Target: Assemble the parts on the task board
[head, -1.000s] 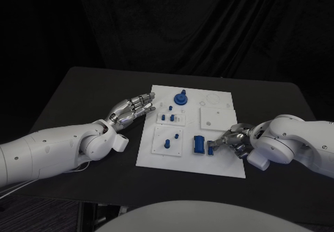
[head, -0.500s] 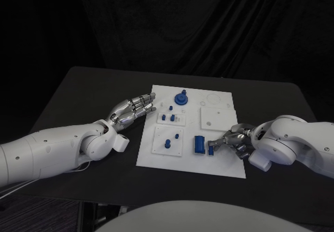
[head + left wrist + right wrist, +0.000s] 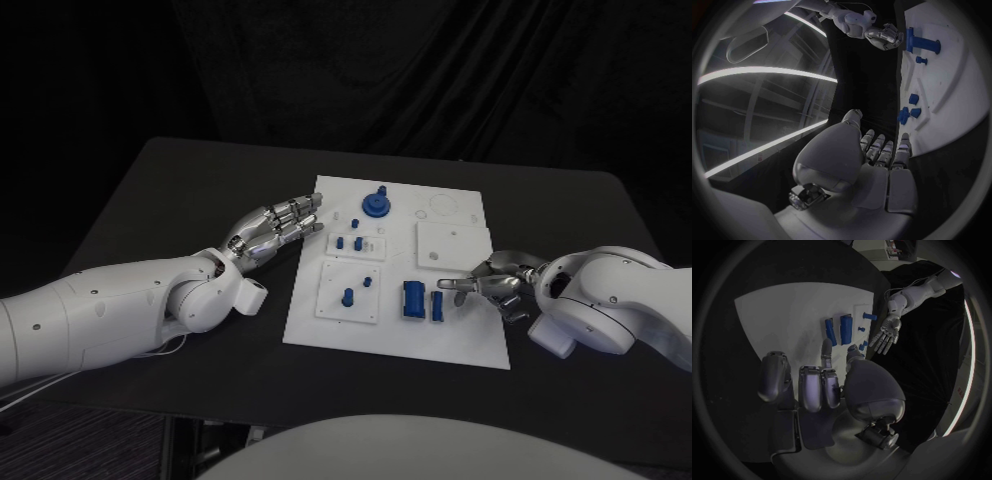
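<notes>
The right hand (image 3: pixel 817 385) hovered empty over the white board (image 3: pixel 779 315), fingers apart. Two blue bars (image 3: pixel 838 330) lay side by side ahead. The left hand (image 3: pixel 884 334) was spread beyond them.

The white task board (image 3: pixel 397 345) lies flat at the middle of the frame, its long side running away from the camera. Two blue bars (image 3: pixel 414 300) lie side by side at lower centre. Small blue pegs (image 3: pixel 346 296) stand to their left; a blue round piece (image 3: pixel 376 205) stands near the top edge.
</notes>
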Controlling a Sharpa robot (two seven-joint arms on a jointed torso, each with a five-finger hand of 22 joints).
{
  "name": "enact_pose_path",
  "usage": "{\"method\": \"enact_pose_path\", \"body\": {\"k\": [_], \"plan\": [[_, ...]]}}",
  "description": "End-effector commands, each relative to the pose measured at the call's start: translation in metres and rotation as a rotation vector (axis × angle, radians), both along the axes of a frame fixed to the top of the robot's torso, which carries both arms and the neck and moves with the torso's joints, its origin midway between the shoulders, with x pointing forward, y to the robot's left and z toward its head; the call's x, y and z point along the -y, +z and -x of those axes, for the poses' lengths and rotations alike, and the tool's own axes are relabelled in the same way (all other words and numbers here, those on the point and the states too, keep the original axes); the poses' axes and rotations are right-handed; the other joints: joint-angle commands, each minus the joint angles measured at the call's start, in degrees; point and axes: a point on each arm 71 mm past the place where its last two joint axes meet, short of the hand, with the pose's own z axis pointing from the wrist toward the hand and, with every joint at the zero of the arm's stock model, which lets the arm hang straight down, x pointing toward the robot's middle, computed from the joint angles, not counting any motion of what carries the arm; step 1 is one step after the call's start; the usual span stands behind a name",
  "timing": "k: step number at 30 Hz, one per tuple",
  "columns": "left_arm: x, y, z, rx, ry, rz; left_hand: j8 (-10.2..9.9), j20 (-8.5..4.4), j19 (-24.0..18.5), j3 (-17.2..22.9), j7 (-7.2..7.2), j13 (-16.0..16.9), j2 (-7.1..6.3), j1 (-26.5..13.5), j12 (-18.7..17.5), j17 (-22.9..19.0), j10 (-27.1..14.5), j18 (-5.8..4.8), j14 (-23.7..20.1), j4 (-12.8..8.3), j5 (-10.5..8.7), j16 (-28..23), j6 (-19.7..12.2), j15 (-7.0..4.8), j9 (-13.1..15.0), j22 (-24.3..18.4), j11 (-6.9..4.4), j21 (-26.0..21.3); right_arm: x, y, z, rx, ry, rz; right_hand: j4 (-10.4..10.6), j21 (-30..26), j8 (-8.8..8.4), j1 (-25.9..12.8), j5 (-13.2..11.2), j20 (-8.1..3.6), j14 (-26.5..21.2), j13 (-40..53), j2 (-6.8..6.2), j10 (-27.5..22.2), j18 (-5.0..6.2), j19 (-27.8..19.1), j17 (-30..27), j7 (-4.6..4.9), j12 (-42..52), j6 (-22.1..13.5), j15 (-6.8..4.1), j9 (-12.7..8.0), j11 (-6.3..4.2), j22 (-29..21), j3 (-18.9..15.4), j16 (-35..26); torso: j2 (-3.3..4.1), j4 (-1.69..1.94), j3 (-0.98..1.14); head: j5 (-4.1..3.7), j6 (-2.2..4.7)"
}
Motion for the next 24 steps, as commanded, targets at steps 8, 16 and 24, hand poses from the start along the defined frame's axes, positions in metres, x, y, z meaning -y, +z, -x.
{"method": "enact_pose_path", "body": {"k": [8, 16, 24], "plan": [[0.001, 0.002, 0.001, 0.023, -0.01, 0.027, 0.2, 0.24, 0.3, 0.0, 0.3, 0.1, 0.39, 0.2, 0.1, 0.1, 0.5, 0.92, 0.3, -0.4, 0.27, 0.3, 0.3, 0.23, 0.1, 0.0, 0.02, 0.4, 0.002, -0.001, -0.005, 0.051, 0.023, 0.018, 1.5, 0.9, 9.53, 2.5, 0.1, -1.31, 4.5, 15.1, 3.62, 6.0, 0.37, 0.4, 6.7, -1.51, -0.3, -1.5, -1.45, 7.8, -1.76, 9.8, -0.2, 0.5, 0.01, 0.06, -0.02, -0.16, 0.0], [0.001, 0.002, 0.001, 0.023, -0.009, 0.027, 0.2, 0.24, 0.3, 0.0, 0.41, 0.1, 0.38, 0.1, 0.1, 0.1, 0.5, 0.93, 0.3, -0.4, 0.25, 0.3, 0.4, 0.2, 0.1, 0.0, -0.03, 0.4, 0.001, -0.008, -0.004, 0.019, 0.026, 0.038, 0.0, 1.2, 15.18, 5.7, 0.1, -2.16, 4.5, 15.1, 4.42, 6.0, 0.28, 0.5, 7.0, -2.67, -0.3, -1.9, -2.33, 12.7, -2.81, 10.0, -0.3, 0.6, 0.04, 0.07, -0.06, -0.11, 0.0], [0.001, 0.001, 0.001, 0.022, -0.011, 0.027, 0.2, 0.24, 0.3, 0.0, 0.41, 0.1, 0.38, 0.1, 0.1, 0.1, 0.5, 0.93, 0.3, -0.4, 0.25, 0.3, 0.4, 0.2, 0.1, 0.0, -0.03, 0.4, -0.002, -0.015, -0.005, -0.006, 0.036, 0.053, -0.3, 1.3, 17.17, 6.3, 0.1, -2.41, 4.5, 15.1, 4.78, 6.0, 0.26, 0.6, 7.1, -2.98, -0.3, -2.4, -2.57, 14.6, -3.09, 10.0, -0.6, 0.6, -0.01, 0.04, -0.03, -0.03, 0.0]]}}
